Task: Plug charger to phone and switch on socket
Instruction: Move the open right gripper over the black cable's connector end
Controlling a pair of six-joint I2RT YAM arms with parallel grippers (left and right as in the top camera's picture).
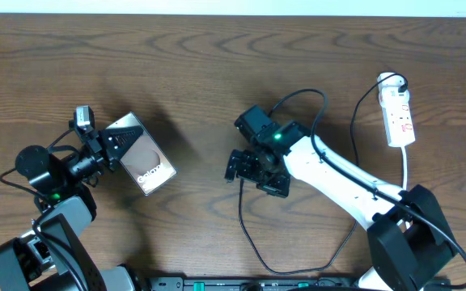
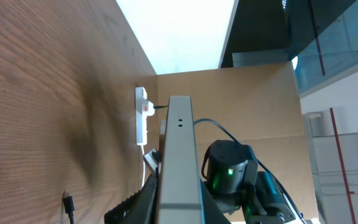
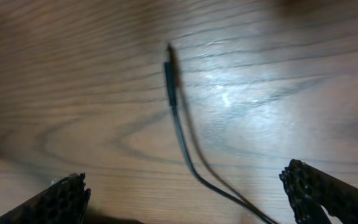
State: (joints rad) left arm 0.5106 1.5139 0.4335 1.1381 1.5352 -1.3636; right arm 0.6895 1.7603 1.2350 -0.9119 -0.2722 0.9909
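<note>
The phone (image 1: 146,160), a glossy brownish slab with white lettering, is lifted flat off the table, with my left gripper (image 1: 110,149) shut on its end. The left wrist view shows the phone (image 2: 179,149) edge-on between the jaws of the left gripper (image 2: 178,213). The charger (image 3: 170,81), a thin black cable with a slim plug tip, lies on the wood. My right gripper (image 3: 188,194) hangs open just above it, one finger either side of the cable. From overhead, the right gripper (image 1: 249,170) sits mid-table over the charger (image 1: 245,226). The white socket (image 1: 399,113) lies far right.
The white power strip (image 2: 143,115) and the right arm (image 2: 229,168) appear beyond the phone in the left wrist view, and the plug tip (image 2: 69,204) lies low left. Black cable loops run around the right arm toward the table's front edge.
</note>
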